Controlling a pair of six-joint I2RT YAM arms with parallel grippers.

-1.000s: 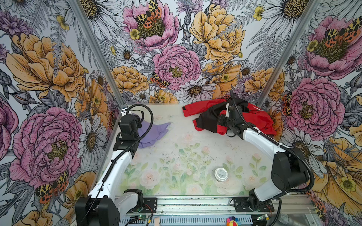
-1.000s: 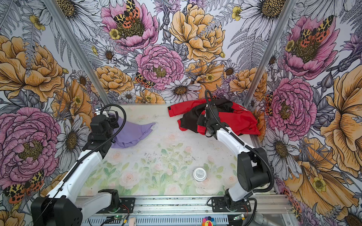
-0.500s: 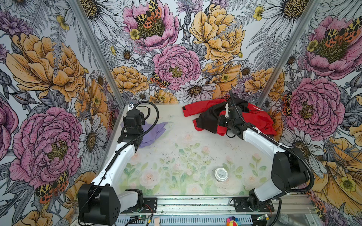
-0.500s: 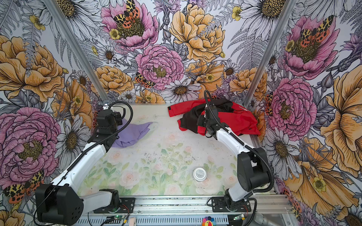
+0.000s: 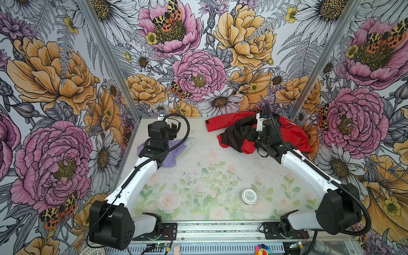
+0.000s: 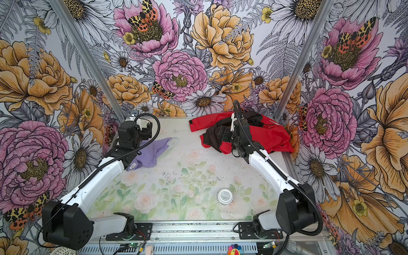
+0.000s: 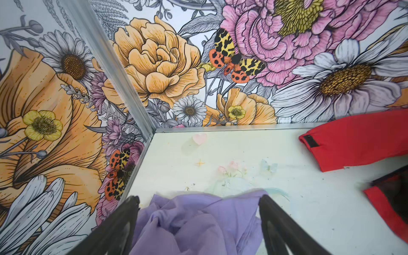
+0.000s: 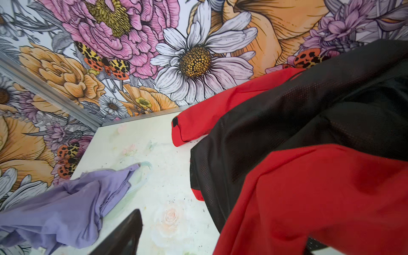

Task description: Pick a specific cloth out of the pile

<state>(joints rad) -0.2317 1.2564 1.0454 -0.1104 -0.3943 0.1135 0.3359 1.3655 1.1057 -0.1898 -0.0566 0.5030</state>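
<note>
Floral table (image 6: pixel 198 176): cloth (image 6: pixel 154 152) left, well apart from pile (image 6: pixel 271 136)

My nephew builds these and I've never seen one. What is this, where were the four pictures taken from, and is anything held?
Two white robot arms stand at the near edge of a table, each ending in a two-fingered gripper. Two pictures look down from above, side by side like a pair of eyes; two come from cameras on the arms' wrists. On it lie a lavender cloth on the left, a red jacket heaped with black mesh fabric at the back right, and a small round tin near the front. The left gripper hangs open over the cloth, gripping nothing. The right gripper is at the jacket; it looks open too, though red fabric hides one finger.
</note>
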